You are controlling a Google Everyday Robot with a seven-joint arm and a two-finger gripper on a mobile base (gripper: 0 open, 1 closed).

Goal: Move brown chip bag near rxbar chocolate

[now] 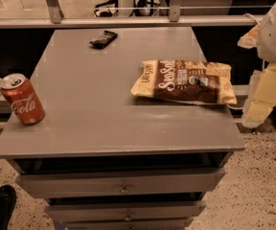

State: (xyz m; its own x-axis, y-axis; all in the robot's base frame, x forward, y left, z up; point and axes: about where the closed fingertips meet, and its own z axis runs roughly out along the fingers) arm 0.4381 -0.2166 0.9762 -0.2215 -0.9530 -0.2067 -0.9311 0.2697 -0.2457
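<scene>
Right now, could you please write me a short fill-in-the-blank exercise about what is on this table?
1. The upright soda can on the table is coloured ____.
2. The chocolate bar lies ____ from the camera than the chip bag.
3. The gripper, beyond the table's right edge, is nearest the ____.
Missing words: red; farther; chip bag.

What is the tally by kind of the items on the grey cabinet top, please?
Snack bags: 1, the brown chip bag
Snack bars: 1, the rxbar chocolate
Drink cans: 1, the red cola can
Total: 3
The gripper hangs past the right edge of the cabinet top, apart from the bag.
</scene>
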